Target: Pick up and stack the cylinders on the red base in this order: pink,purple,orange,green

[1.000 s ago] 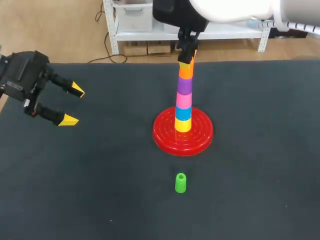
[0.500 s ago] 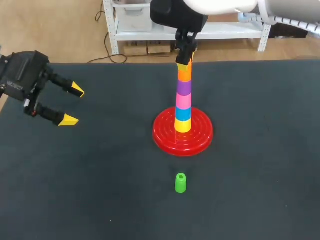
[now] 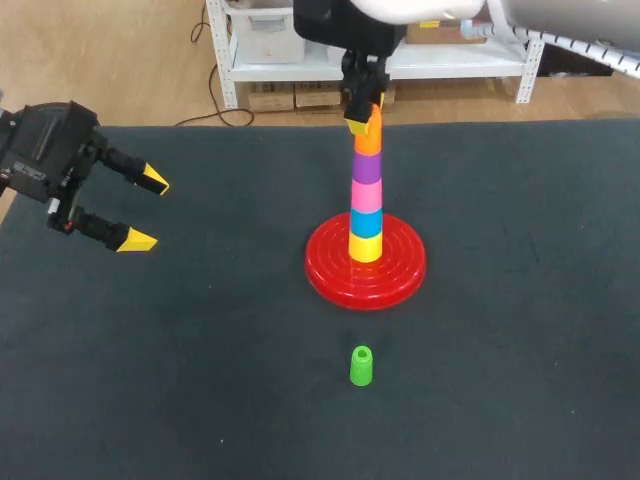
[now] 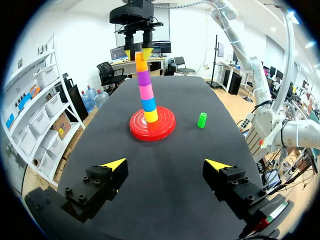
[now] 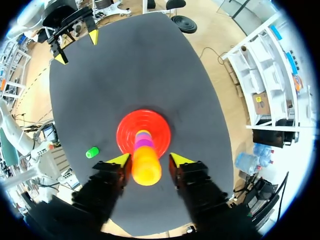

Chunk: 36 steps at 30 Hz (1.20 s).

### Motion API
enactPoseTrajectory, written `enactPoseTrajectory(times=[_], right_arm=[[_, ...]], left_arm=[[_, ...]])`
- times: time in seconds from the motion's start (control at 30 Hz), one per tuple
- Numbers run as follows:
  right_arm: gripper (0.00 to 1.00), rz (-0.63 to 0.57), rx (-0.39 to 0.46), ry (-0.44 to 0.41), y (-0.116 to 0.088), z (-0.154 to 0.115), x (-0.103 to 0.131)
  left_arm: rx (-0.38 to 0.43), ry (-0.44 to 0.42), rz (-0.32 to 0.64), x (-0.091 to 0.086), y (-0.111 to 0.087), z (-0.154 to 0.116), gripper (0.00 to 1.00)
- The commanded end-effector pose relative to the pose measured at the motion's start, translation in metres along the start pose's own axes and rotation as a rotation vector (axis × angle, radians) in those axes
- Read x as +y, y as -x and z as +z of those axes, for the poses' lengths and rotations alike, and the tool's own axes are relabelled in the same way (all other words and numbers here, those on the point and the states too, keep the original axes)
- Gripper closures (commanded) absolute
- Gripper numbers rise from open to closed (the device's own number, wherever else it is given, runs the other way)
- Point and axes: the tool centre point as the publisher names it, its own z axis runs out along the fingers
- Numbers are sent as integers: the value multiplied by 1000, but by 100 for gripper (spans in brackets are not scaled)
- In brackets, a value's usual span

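The red base (image 3: 400,275) stands mid-table with a stack on it: yellow, blue, pink (image 3: 366,197), purple (image 3: 367,170), and the orange cylinder (image 3: 369,141) on top. My right gripper (image 3: 364,113) hangs over the stack's top. In the right wrist view the orange cylinder (image 5: 146,170) stands between the fingers (image 5: 120,160) of my right gripper (image 5: 150,160), with a small gap only on the right side, so the gripper is open. The green cylinder (image 3: 361,366) stands alone in front of the base. My left gripper (image 3: 147,210) is open and empty at the far left.
The left wrist view looks along the table from my left gripper (image 4: 166,165) to the base (image 4: 165,125), the stack and the green cylinder (image 4: 201,120). Dark mat lies bare between the left gripper and the base.
My right gripper's fingers have spread wider around the orange cylinder, and the arm has shifted slightly left. The orange cylinder stays on the stack. The left arm has not moved.
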Motion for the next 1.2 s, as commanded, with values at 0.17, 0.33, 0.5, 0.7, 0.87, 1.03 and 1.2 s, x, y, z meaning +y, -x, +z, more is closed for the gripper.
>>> enactPoseTrajectory(times=[0.17, 0.33, 0.5, 0.7, 0.87, 1.03, 1.2], right_arm=[[0, 13, -52, -146, -14, -13, 21], [0, 14, -75, -253, -20, -40, 44], [0, -12, -68, -296, -23, -60, 75], [0, -5, -62, -302, -31, -56, 108], [0, -8, -68, -265, -39, -36, 129], [0, -18, -106, -212, -49, -17, 145], [0, -36, -109, -131, -51, 7, 158]], left_arm=[[-4, 3, 3, -1, -1, 0, 0], [-4, 3, 3, -1, -1, 0, 0], [-4, 3, 3, -1, -1, 0, 0], [-4, 3, 3, -1, -1, 0, 0], [-4, 3, 3, -1, -1, 0, 0], [-4, 3, 3, -1, -1, 0, 0], [-4, 3, 3, -1, -1, 0, 0]])
